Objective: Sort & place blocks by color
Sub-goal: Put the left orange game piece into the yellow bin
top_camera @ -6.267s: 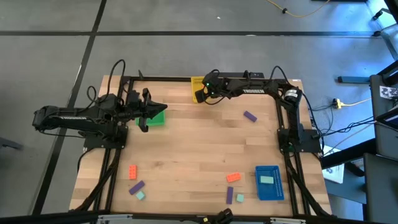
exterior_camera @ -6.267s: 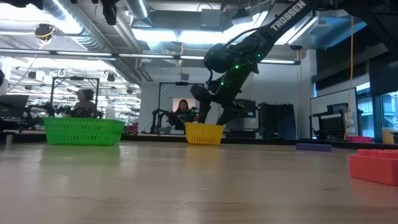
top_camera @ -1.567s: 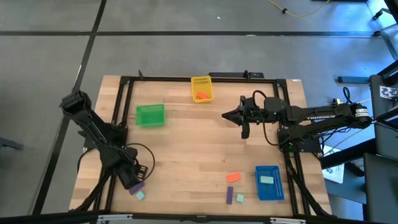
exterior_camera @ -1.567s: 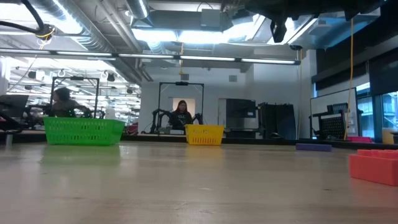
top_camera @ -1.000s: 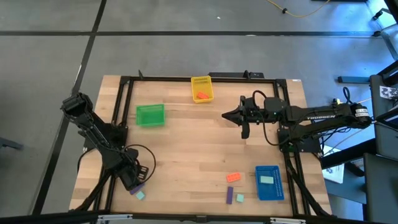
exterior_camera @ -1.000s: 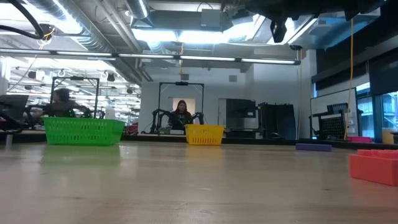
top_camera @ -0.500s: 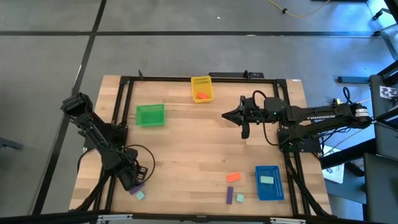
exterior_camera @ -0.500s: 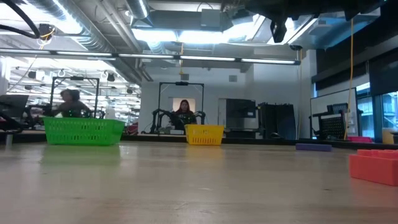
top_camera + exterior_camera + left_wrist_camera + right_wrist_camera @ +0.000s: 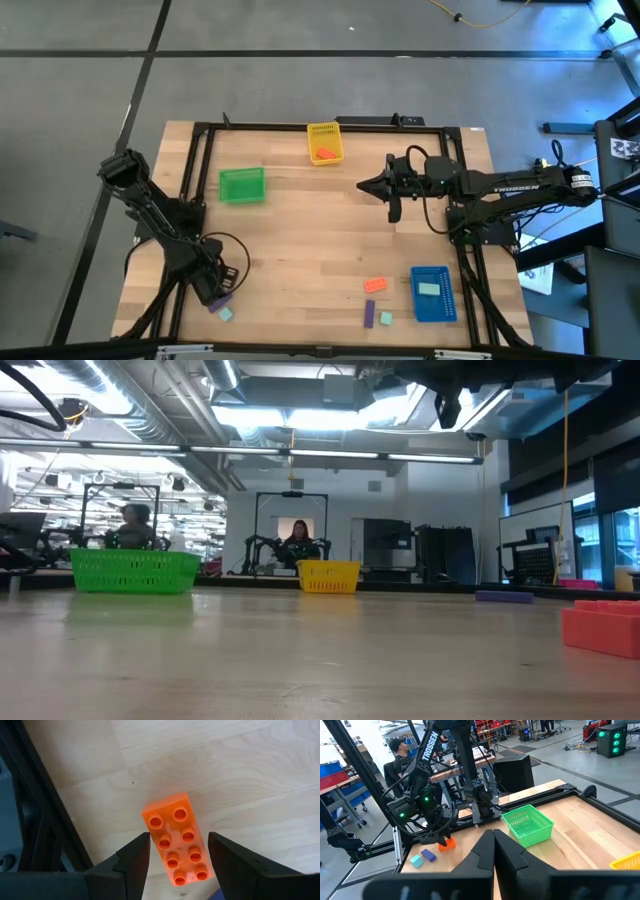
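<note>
Over at the table's eight o'clock corner the left gripper (image 9: 213,289) is down low with its fingers (image 9: 134,860) spread either side of an orange brick (image 9: 179,845); in the left wrist view there is a gap on both sides, so the claw is open around it, not pinching. Just beside it lie a purple brick (image 9: 221,300) and a mint brick (image 9: 225,314). Up toward ten o'clock stands the green tray (image 9: 242,185), and at twelve o'clock the yellow tray (image 9: 325,143) with an orange piece (image 9: 323,154) inside. Down near five o'clock a second orange brick (image 9: 376,285) lies on the wood, with a second purple brick (image 9: 369,313) and a small mint brick (image 9: 386,318) close below it. The blue tray (image 9: 431,294) beside them holds a mint piece (image 9: 429,289). The right gripper (image 9: 363,185) hangs toward two o'clock, well apart from everything, its claw closed on nothing.
</note>
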Controlling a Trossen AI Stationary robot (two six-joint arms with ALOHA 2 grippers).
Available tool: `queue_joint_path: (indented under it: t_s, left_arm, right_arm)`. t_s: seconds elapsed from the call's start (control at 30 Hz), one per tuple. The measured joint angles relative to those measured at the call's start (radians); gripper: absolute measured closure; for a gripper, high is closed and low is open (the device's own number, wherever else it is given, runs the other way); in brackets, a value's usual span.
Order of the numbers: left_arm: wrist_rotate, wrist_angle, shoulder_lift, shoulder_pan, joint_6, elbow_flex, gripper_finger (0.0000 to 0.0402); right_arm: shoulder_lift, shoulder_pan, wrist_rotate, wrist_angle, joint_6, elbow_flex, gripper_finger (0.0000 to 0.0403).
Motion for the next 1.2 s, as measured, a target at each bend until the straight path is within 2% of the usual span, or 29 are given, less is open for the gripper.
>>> queue_joint_path:
  t_s: [0.2, 0.6, 0.93, 1.1, 1.2]
  left_arm:
    - [-0.003, 0.068, 0.0, 0.013, 0.003, -0.047, 0.0208]
    - [-0.011, 0.079, 0.0, 0.012, 0.022, -0.054, 0.0211]
    - [-0.015, 0.093, -0.005, 0.001, 0.027, -0.054, 0.0273]
    - [-0.031, 0.096, -0.082, -0.008, 0.073, -0.054, 0.0273]
    - [-0.146, 0.095, -0.189, 0.002, 0.129, -0.054, 0.0273]
  right_arm:
    - [0.0, 0.0, 0.0, 0.0, 0.0, 0.0, 0.0402]
    - [0.0, 0.0, 0.001, 0.002, 0.0, 0.0, 0.0402]
    - [0.0, 0.0, 0.001, 0.002, 0.0, 0.0, 0.0402]
    - [0.0, 0.0, 0.001, 0.002, 0.0, 0.0, 0.0402]
    - [0.0, 0.0, 0.0, 0.001, 0.0, 0.0, 0.0402]
